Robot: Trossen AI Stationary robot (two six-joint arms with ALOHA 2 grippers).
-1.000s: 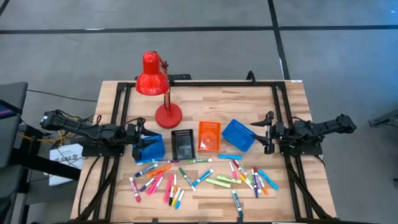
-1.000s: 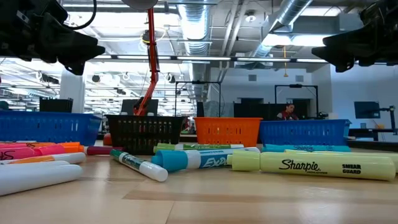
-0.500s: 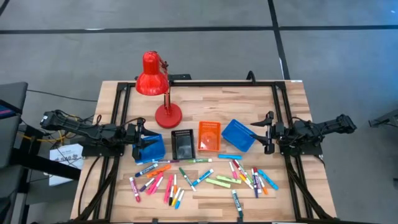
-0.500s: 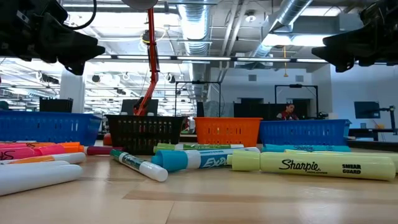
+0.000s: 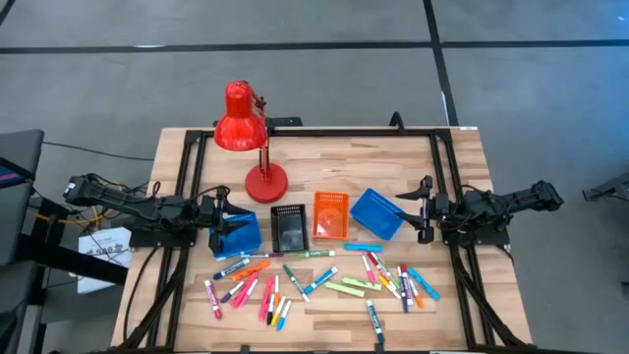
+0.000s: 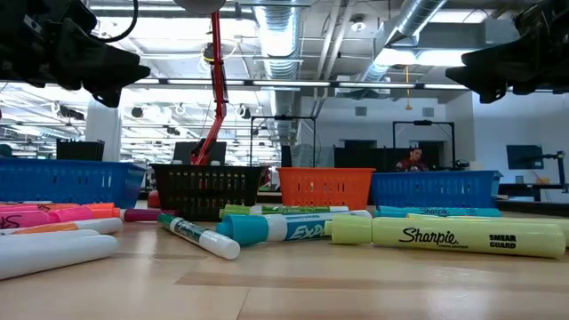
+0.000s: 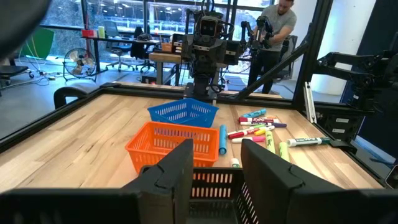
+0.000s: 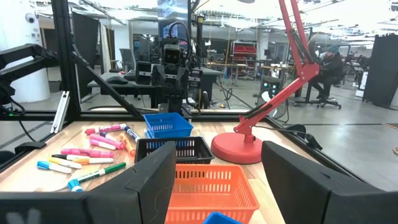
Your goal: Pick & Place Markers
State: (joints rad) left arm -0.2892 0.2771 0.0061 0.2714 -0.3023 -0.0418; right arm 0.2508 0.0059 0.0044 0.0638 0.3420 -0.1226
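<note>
1. The left hand [image 5: 218, 224] waits at the left edge of the counter [image 5: 393, 162], fingers parted and empty, directly over the blue tray [image 5: 239, 234] at its tips.
2. The right hand [image 5: 423, 208] waits at the opposite edge, fingers likewise parted and empty, the tilted second blue tray [image 5: 376, 213] just ahead of it.
3. The markers [image 5: 314, 278] lie scattered on the counter, nearer the front edge than either hand, between the two arms; none is held.
4. Only the high view shows the whole spread, plus the black tray [image 5: 288, 228], orange tray [image 5: 330, 215] and red lamp [image 5: 243, 123].
5. The low view alone makes marker labels legible; there the hands appear as dark shapes cut off by the picture's upper corners.
6. The wrist views show people in the room beyond; detail there is hard to make out.
</note>
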